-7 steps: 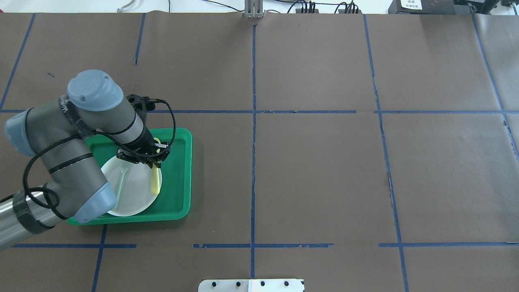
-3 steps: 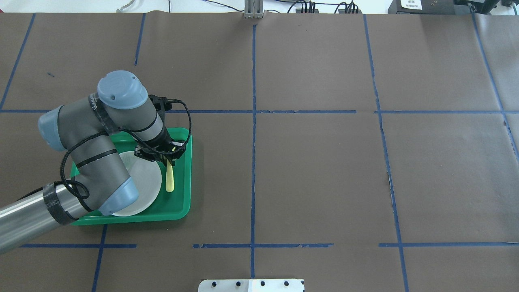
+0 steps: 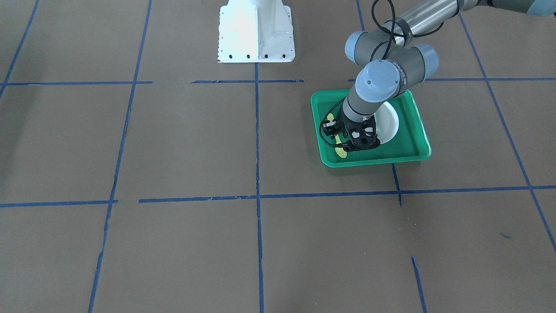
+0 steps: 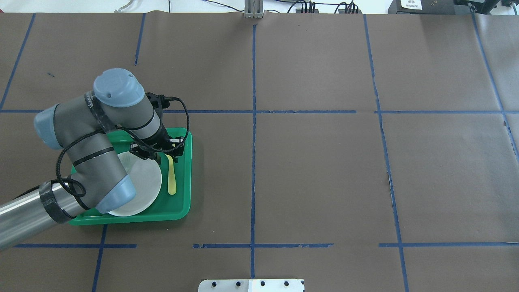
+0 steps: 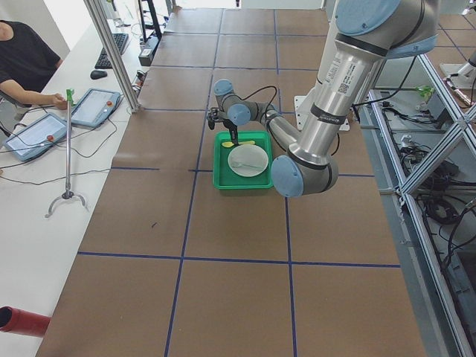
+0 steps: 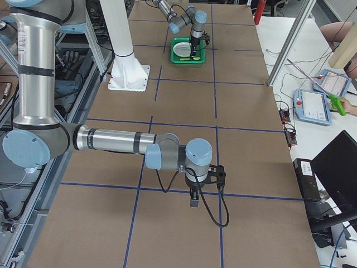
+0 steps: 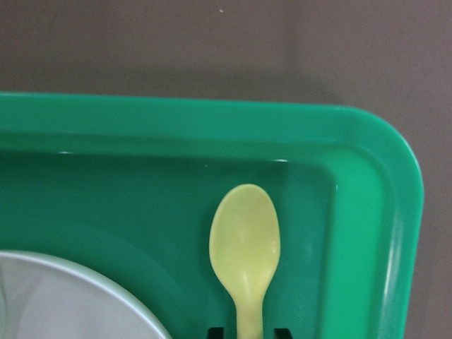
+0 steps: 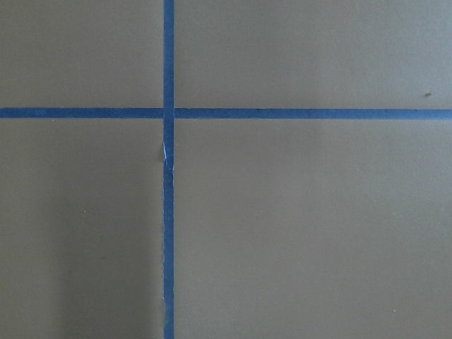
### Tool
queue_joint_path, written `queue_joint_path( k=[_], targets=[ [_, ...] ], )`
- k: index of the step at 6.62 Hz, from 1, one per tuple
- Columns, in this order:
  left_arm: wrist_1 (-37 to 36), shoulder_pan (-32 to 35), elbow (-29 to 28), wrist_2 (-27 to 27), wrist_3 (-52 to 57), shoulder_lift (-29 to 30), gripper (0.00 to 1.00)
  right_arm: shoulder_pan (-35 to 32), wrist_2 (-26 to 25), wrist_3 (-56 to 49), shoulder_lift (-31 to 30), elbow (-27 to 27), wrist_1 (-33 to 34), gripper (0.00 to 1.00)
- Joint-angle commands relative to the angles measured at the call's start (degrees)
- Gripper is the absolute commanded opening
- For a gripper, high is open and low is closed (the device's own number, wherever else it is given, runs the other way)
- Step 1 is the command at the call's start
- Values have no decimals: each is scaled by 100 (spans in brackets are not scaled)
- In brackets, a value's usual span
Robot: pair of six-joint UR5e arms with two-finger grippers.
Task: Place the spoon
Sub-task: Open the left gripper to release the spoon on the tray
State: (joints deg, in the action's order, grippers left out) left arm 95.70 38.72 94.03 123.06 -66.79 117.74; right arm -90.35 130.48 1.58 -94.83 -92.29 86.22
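- Found spoon (image 4: 172, 178) lying flat on the floor of the green tray (image 4: 187, 174), lower left of the overhead frame, just beside the white plate (image 4: 142, 186) and not on it.
- Saw its bowl close to a tray corner in the left wrist view.
- Logged left end effector (image 4: 163, 158) over the handle, slightly open, a fingertip on either side with a small gap at each, gripping nothing.
- Spotted right end effector (image 6: 193, 198) above bare desk (image 6: 251, 167), centre of the right-side view; cannot tell whether open or closed.

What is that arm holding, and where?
Nothing: the handle of the spoon sits between the fingertips of the left end effector, but a firm pinch is not visible.
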Motion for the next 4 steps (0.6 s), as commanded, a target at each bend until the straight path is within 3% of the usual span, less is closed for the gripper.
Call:
queue_joint_path(
  k=[1,2,3,4],
  targets=[
    [-43,833,350,34,25,-5,61,0,-5,0,0,0,0,100],
    [-26,1526,396,52,156,-40,61,0,4,0,0,-9,0,100],
    [-43,2037,457,61,984,-232,61,0,4,0,0,0,0,100],
    [-43,2469,449,426,1889,-634,61,0,-5,0,0,0,0,100]
  ],
)
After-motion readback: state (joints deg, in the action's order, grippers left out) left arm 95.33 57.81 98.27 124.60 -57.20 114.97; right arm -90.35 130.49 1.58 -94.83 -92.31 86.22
